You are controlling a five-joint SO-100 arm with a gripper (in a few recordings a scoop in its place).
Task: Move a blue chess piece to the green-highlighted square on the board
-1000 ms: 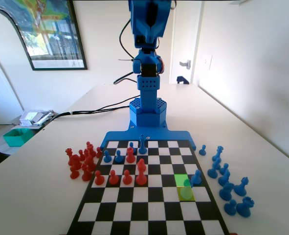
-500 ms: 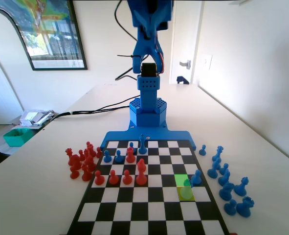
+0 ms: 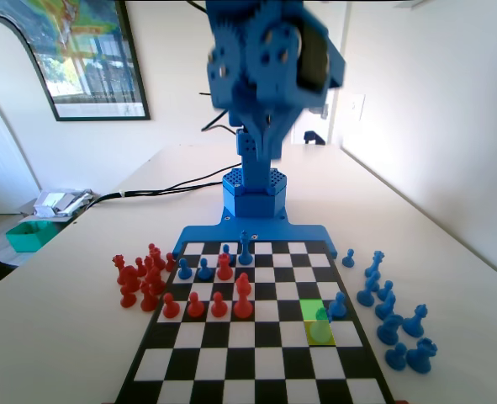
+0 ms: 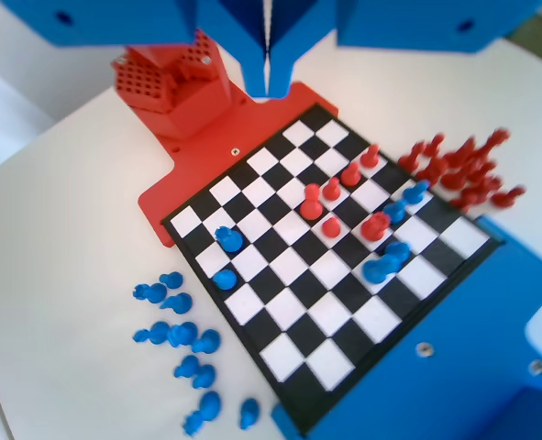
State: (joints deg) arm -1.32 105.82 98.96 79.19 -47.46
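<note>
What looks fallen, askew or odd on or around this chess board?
Nothing stands out. The red plastic chess pieces and the blue ones, on and beside the black-and-white checkered board, all stand upright.

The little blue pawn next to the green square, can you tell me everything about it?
The blue pawn looks like shiny plastic, with a round ball head and a wider foot. It stands upright on the board, on the square just right of the green-highlighted square in the fixed view. Nothing touches it; the gripper hangs high above, jaws together.
</note>
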